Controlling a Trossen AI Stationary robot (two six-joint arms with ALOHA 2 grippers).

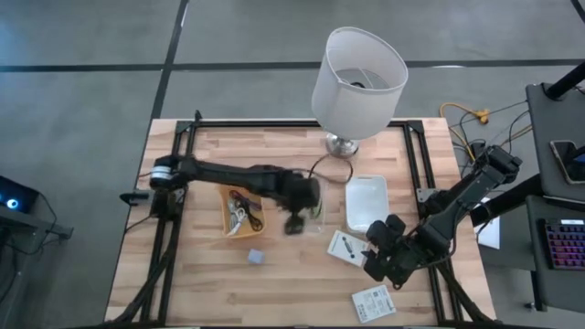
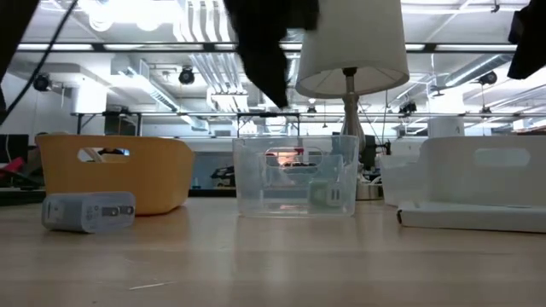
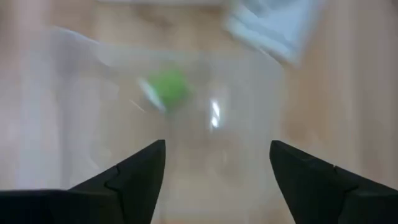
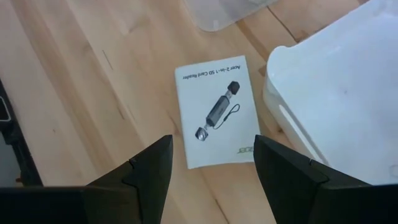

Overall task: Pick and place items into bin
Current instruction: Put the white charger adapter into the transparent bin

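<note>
My left gripper (image 1: 295,221) (image 3: 217,146) hangs open above the clear bin (image 1: 316,206) (image 2: 296,175). A small green block (image 3: 169,87) (image 2: 324,194) lies on that bin's floor. My right gripper (image 1: 377,254) (image 4: 212,140) is open and hovers over a white printed card (image 4: 217,118) (image 1: 345,245) that lies flat on the table. A second card (image 1: 373,302) lies near the table's near edge. A grey-blue block (image 1: 257,258) (image 2: 90,211) rests on the wood. Thin cables (image 1: 242,208) lie in the yellow bin (image 1: 226,212) (image 2: 119,175).
A white bin (image 1: 367,203) (image 4: 336,93) (image 2: 478,183) stands right of the clear one, close to the card. The big white lamp (image 1: 358,73) (image 2: 350,43) stands behind the bins at the far edge. Bare wood lies along the near left of the table.
</note>
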